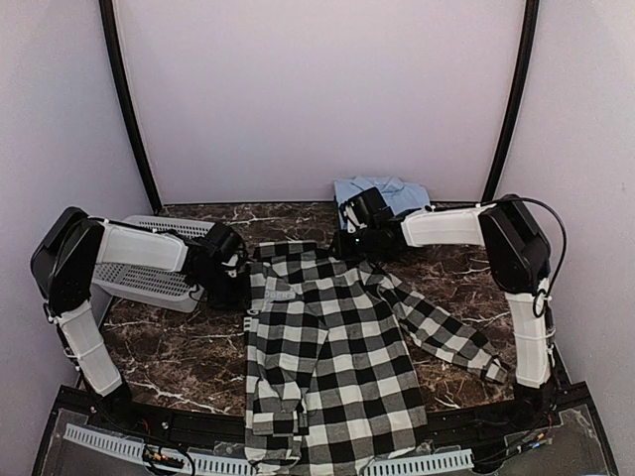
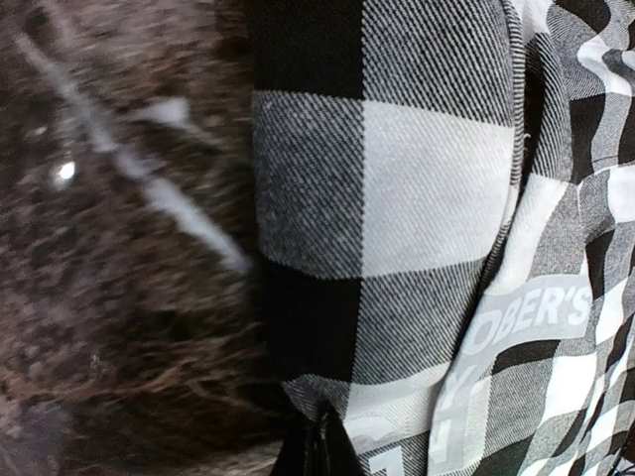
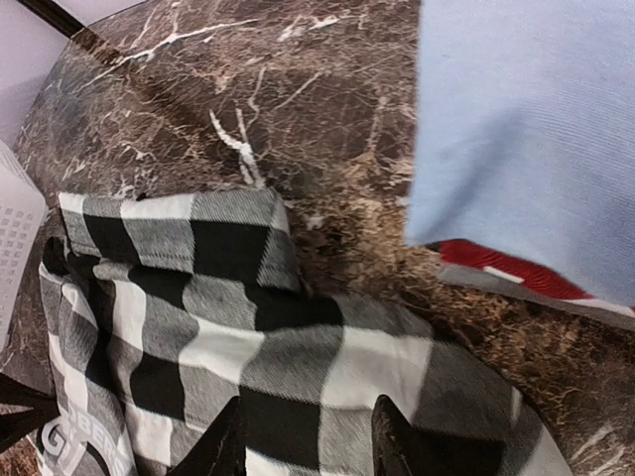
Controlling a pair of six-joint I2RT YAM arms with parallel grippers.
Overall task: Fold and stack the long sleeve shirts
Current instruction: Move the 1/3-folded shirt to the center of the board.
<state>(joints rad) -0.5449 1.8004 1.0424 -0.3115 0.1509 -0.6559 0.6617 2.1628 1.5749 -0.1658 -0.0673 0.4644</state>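
Note:
The black-and-white check shirt [image 1: 332, 347] with white lettering lies spread flat in the middle of the table, collar towards the back, one sleeve stretched to the right. My left gripper [image 1: 241, 273] is at its left shoulder edge; in the left wrist view the gripper [image 2: 322, 451] is shut on a pinch of the check cloth [image 2: 397, 198]. My right gripper [image 1: 355, 241] is at the right shoulder, open, its fingertips [image 3: 392, 441] spread just over the check cloth [image 3: 298, 347]. The light blue shirt [image 1: 382, 190] lies folded at the back, on the red shirt [image 3: 496, 268].
A grey perforated basket [image 1: 149, 263] lies on the left of the table behind my left arm; its corner shows in the right wrist view [image 3: 15, 238]. The brown marble table [image 1: 179, 347] shows around the shirt. White walls enclose the back and sides.

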